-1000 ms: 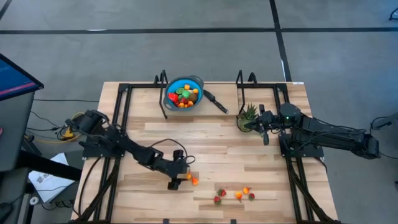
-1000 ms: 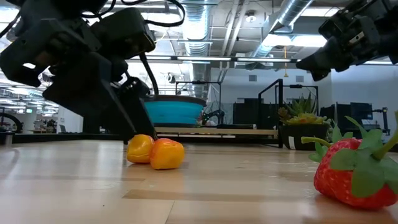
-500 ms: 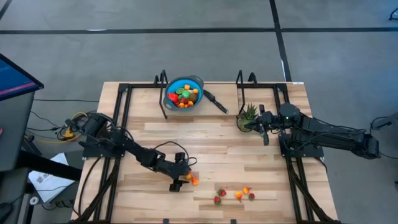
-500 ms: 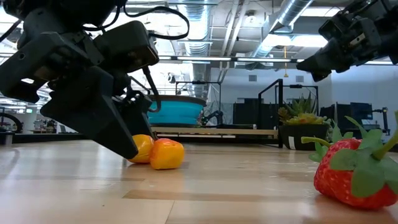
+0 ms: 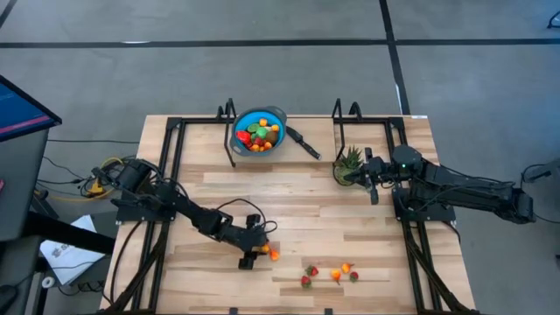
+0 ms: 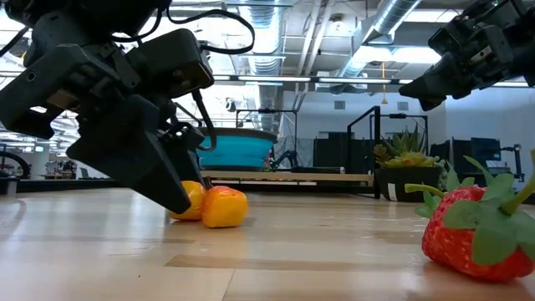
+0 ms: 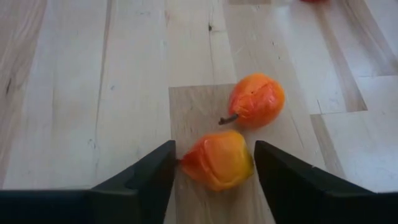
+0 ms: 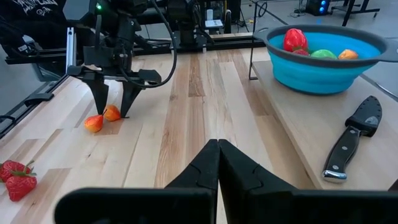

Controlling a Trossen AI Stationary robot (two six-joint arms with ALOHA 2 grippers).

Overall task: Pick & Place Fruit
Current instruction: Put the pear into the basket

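Orange-yellow toy pear lies between our left gripper's (image 7: pixel 213 180) parted jaws at the table's six o'clock, its long axis crossing the gap, a second orange piece (image 7: pixel 258 101) touching it beyond. Our right gripper (image 8: pixel 217 163), jaws together, waits well apart near three o'clock, so we judge the left arm far nearer.

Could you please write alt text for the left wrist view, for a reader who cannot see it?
The left gripper, its two dark fingers open, straddles a small orange-yellow toy pear lying on the light wooden table. A second orange toy fruit with a short brown stem lies just beyond it.
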